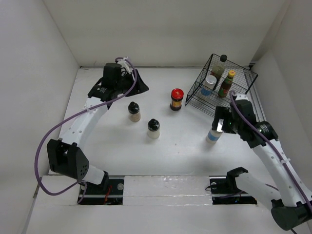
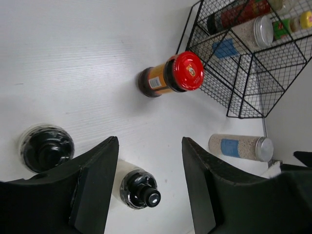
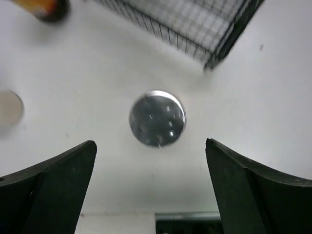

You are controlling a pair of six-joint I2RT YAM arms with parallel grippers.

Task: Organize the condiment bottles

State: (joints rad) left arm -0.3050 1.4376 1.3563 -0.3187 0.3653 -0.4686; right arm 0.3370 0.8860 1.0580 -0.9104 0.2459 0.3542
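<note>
1 silver-lidded jar (image 3: pixel 157 118) below right pincer (image 3: pixel 151 190)

You have 7 condiment containers: 2 black-capped shakers (image 1: pixel 134 111), 1 red-lidded jar (image 1: pixel 177 99), 2 silver-lidded jars (image 1: pixel 213 134), 1 yellow-capped bottle (image 1: pixel 227 83), 1 dark bottle (image 1: pixel 219 67).

overhead view looks down; both wrist views share the silver-lidded jar (image 3: pixel 157 118).
</note>
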